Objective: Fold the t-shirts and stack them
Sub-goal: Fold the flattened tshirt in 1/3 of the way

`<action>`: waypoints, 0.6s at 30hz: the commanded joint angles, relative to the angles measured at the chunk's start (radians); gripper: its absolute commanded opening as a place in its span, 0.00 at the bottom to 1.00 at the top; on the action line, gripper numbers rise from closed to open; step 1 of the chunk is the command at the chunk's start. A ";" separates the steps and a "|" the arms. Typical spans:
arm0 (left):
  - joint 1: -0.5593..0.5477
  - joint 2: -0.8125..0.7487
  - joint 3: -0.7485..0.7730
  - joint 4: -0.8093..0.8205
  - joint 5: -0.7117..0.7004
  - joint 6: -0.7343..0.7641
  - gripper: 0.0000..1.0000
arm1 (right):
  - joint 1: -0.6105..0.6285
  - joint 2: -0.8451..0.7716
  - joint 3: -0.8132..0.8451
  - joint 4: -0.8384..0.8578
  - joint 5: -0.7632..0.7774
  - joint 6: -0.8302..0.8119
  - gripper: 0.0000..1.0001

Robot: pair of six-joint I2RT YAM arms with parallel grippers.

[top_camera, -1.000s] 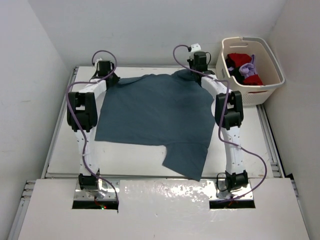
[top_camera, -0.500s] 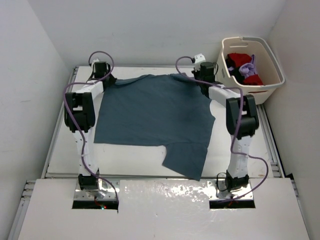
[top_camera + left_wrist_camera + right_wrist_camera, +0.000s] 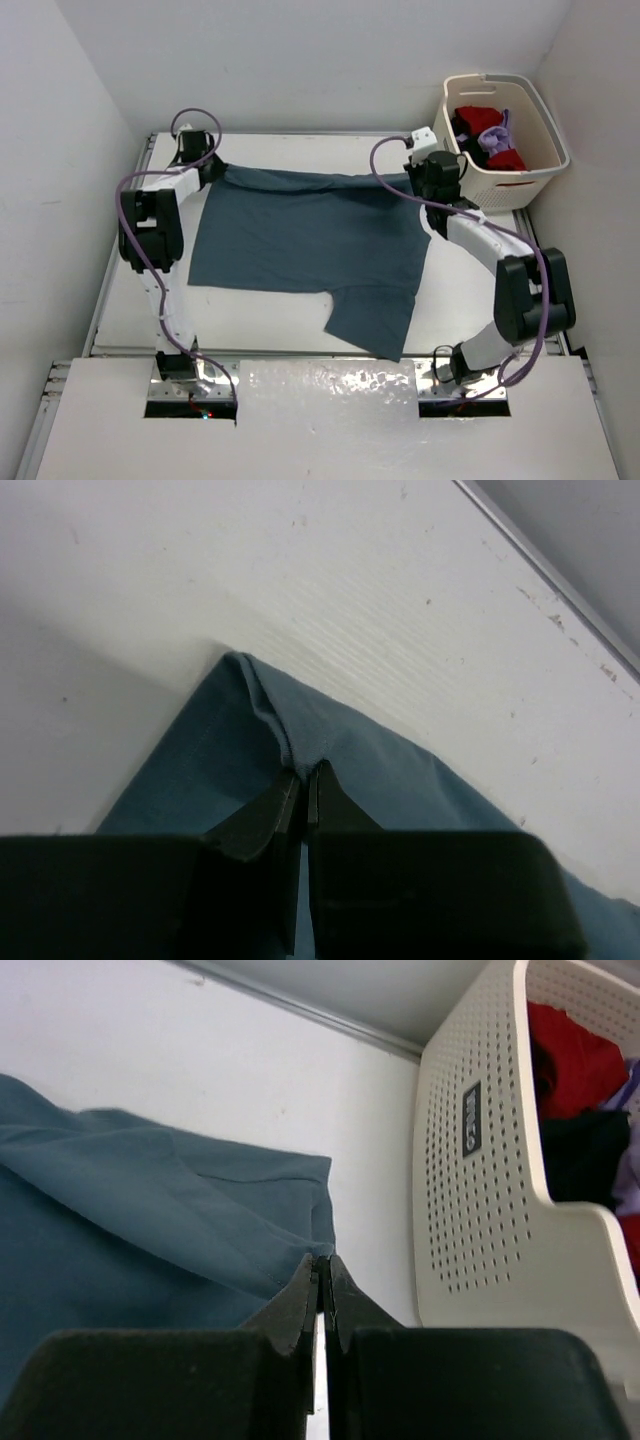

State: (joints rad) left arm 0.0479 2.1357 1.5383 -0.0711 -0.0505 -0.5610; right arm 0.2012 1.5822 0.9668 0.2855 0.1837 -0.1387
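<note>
A teal shirt [image 3: 310,240] is seen spread mostly flat on a white table [image 3: 125,300], w/ one flap reaching toward the near edge at centre. Its far edge is raised and rolled over into a long fold running left to right. The far-left corner is pinched by the left gripper [image 3: 207,167]. In the left wrist view the jaws are seen closed together w/ a ridge of teal cloth caught btwn the tips. The far-right corner is pinched by the right gripper [image 3: 428,186], jaws likewise pressed together on the cloth edge, just beside a cream basket [image 3: 530,172]. The basket is set at the table's far-right corner. A red shirt [image 3: 478,113], a lavender shirt [image 3: 493,136] and a black shirt [image 3: 463,127] are bundled inside it.
</note>
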 commanded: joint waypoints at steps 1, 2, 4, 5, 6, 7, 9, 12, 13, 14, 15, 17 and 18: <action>0.024 -0.105 -0.010 0.040 -0.005 0.012 0.00 | 0.010 -0.091 -0.052 -0.020 0.036 0.001 0.00; 0.027 -0.112 -0.018 0.031 -0.003 0.012 0.00 | 0.012 -0.106 -0.069 -0.023 0.040 0.010 0.00; 0.041 -0.132 -0.030 0.022 0.027 0.010 0.00 | 0.014 -0.145 -0.100 -0.045 0.042 0.010 0.00; 0.044 -0.140 -0.041 0.018 0.024 0.009 0.00 | 0.017 -0.155 -0.109 -0.051 0.048 0.011 0.00; 0.047 -0.146 -0.046 0.011 0.018 0.010 0.00 | 0.017 -0.171 -0.122 -0.066 0.043 0.008 0.00; 0.053 -0.158 -0.049 -0.011 0.000 0.009 0.00 | 0.018 -0.175 -0.129 -0.068 0.043 0.008 0.00; 0.063 -0.184 -0.073 -0.021 -0.017 0.012 0.00 | 0.021 -0.182 -0.148 -0.069 0.045 0.011 0.00; 0.066 -0.217 -0.130 -0.004 -0.014 0.023 0.00 | 0.029 -0.176 -0.172 -0.062 0.033 0.028 0.00; 0.064 -0.218 -0.142 -0.007 -0.011 0.026 0.00 | 0.033 -0.171 -0.177 -0.060 0.027 0.031 0.00; 0.066 -0.221 -0.148 -0.013 -0.009 0.027 0.00 | 0.038 -0.171 -0.184 -0.063 0.025 0.034 0.00; 0.066 -0.224 -0.155 -0.015 -0.008 0.035 0.00 | 0.041 -0.171 -0.191 -0.069 0.031 0.037 0.00; 0.066 -0.227 -0.173 -0.019 -0.003 0.041 0.00 | 0.046 -0.175 -0.206 -0.077 0.031 0.045 0.00; 0.064 -0.229 -0.175 -0.033 -0.011 0.049 0.00 | 0.046 -0.180 -0.214 -0.083 0.036 0.050 0.00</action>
State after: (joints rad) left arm 0.0982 1.9659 1.3766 -0.1043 -0.0429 -0.5453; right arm 0.2390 1.4292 0.7700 0.1970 0.2081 -0.1169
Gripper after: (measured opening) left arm 0.020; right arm 0.002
